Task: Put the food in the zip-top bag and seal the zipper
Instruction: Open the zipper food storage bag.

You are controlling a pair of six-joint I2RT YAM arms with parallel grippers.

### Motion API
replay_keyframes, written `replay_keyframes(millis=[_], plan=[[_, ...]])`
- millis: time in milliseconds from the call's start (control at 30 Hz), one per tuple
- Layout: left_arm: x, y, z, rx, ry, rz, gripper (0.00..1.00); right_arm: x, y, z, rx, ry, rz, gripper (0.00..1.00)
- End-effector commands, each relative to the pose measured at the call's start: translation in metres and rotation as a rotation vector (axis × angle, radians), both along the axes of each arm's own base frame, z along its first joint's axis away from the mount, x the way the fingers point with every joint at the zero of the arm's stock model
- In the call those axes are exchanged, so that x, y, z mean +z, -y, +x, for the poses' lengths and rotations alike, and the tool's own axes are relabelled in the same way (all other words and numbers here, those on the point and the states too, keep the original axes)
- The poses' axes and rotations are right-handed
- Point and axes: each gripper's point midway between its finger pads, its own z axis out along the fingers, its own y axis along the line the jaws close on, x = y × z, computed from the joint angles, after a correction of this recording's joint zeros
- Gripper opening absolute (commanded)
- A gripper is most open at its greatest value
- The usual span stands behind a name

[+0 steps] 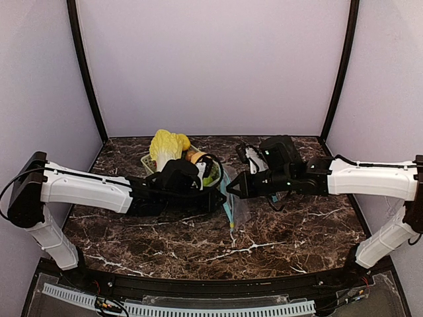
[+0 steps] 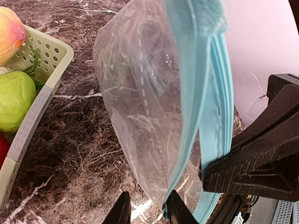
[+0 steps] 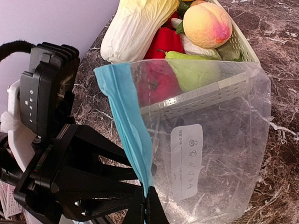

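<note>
The clear zip-top bag (image 2: 140, 93) with a blue zipper strip (image 2: 196, 93) is held up off the marble, mouth edge upward. My right gripper (image 3: 148, 210) is shut on that blue strip (image 3: 128, 116); the same gripper shows as a black clamp (image 2: 252, 163). The fingers of my left gripper (image 2: 148, 212) stand apart, one fingertip (image 2: 175, 210) against the bag's nearer lip, with marble visible in the gap. The food lies in the basket (image 2: 44, 100): a peach (image 3: 207, 24) and a green fruit (image 2: 14, 100). In the top view both grippers meet at the bag (image 1: 236, 198).
The pale green perforated basket (image 1: 147, 162) sits at the back left of the bag. It also holds a pale cabbage (image 3: 135, 28) and red peppers (image 3: 163, 42). Purple walls close in the marble table (image 1: 297, 231) on three sides.
</note>
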Motion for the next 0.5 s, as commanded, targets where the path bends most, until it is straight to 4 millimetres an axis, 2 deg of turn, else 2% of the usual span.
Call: replay_keyframes(millis=[0,67,133,333,467], plan=[[0.004,0.003,0.005,0.002,0.015,-0.003,0.24,0.005,-0.005,0.007,-0.039,0.022,-0.003,0.0],[-0.002,-0.001,0.008,0.013,0.013,0.018,0.1,0.001,-0.001,0.009,-0.061,0.021,-0.023,0.0],[-0.006,-0.008,0.011,0.037,0.012,0.034,0.03,-0.004,0.006,0.012,-0.101,0.019,-0.06,0.0],[-0.021,-0.037,0.021,0.128,0.034,0.165,0.01,-0.011,0.034,0.021,-0.2,0.057,-0.171,0.0],[-0.033,-0.05,0.025,0.163,0.028,0.258,0.01,-0.009,0.044,0.02,-0.217,0.06,-0.21,0.0]])
